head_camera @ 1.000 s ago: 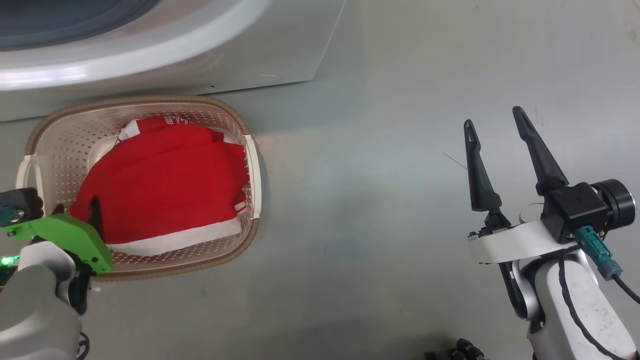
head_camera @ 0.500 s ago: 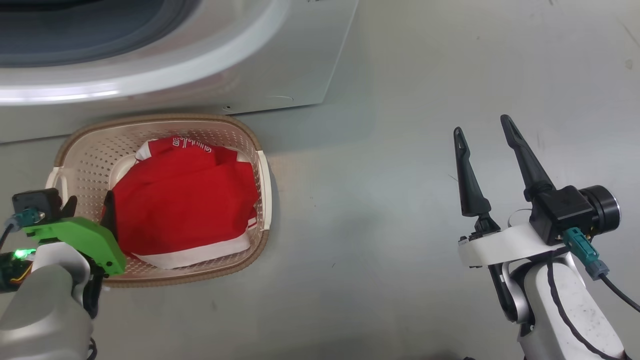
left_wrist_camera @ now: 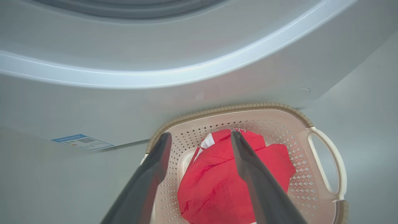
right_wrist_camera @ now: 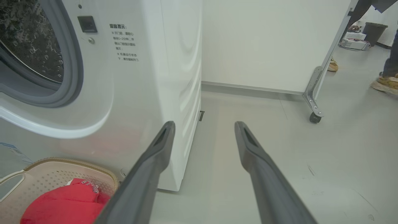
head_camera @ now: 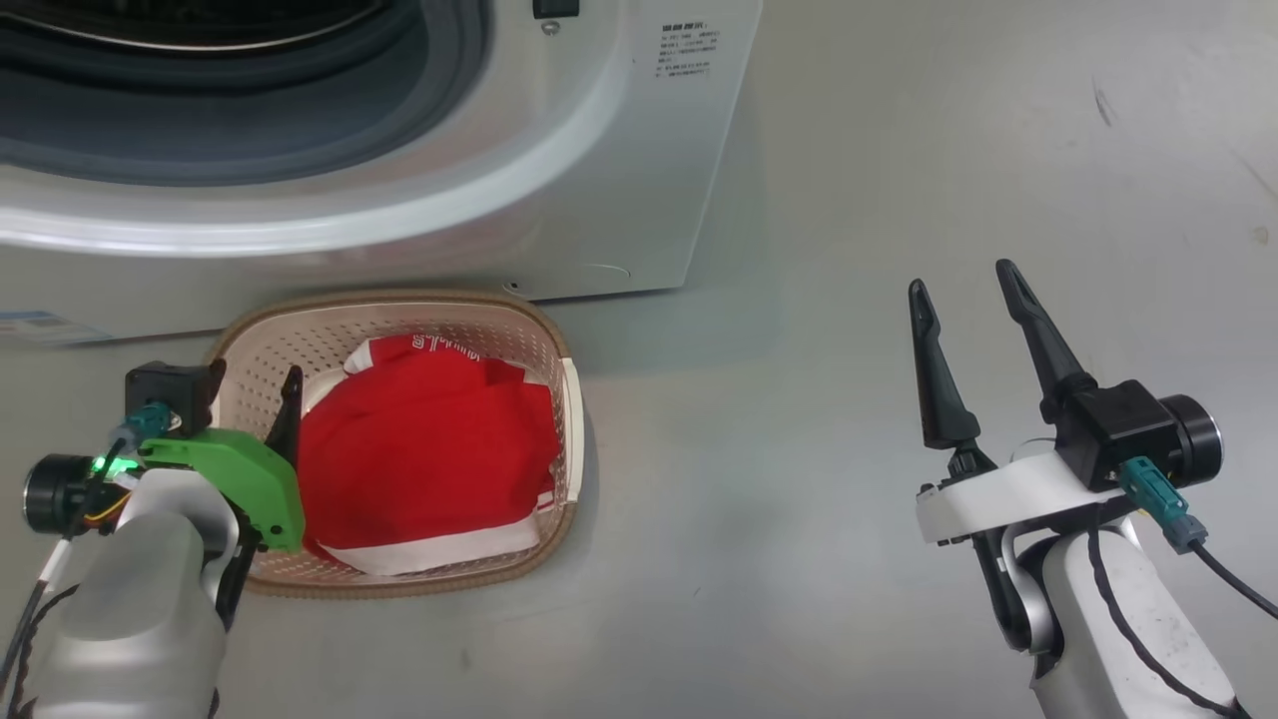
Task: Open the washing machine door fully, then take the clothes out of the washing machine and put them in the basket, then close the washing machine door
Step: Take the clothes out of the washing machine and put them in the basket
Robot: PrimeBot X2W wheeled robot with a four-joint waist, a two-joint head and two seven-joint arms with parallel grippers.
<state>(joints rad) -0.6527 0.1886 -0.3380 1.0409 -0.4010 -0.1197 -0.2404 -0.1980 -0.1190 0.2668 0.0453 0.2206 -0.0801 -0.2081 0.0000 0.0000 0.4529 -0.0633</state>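
The red clothes (head_camera: pixel 429 449) with white trim lie bunched inside the cream basket (head_camera: pixel 399 300), which stands on the floor against the white washing machine (head_camera: pixel 619 180). The machine's grey-ringed opening (head_camera: pixel 439 90) is uncovered, and the steel drum (right_wrist_camera: pixel 31 37) shows behind it. The washing machine door is out of view. My left gripper (left_wrist_camera: pixel 200 134) hangs over the basket's left side, open, with nothing between its fingers. My right gripper (head_camera: pixel 959 276) is open and empty above the bare floor, well right of the basket.
A blue label (left_wrist_camera: pixel 82 141) sits low on the machine front. Bare grey floor (head_camera: pixel 779 449) spreads right of the basket. Farther off stand a white panel on a castor (right_wrist_camera: pixel 314 116) and a person's shoe (right_wrist_camera: pixel 384 84).
The head camera has tilted up, so more of the machine front shows. My left gripper has drawn back from the clothes towards the basket's left rim. The right gripper has risen a little.
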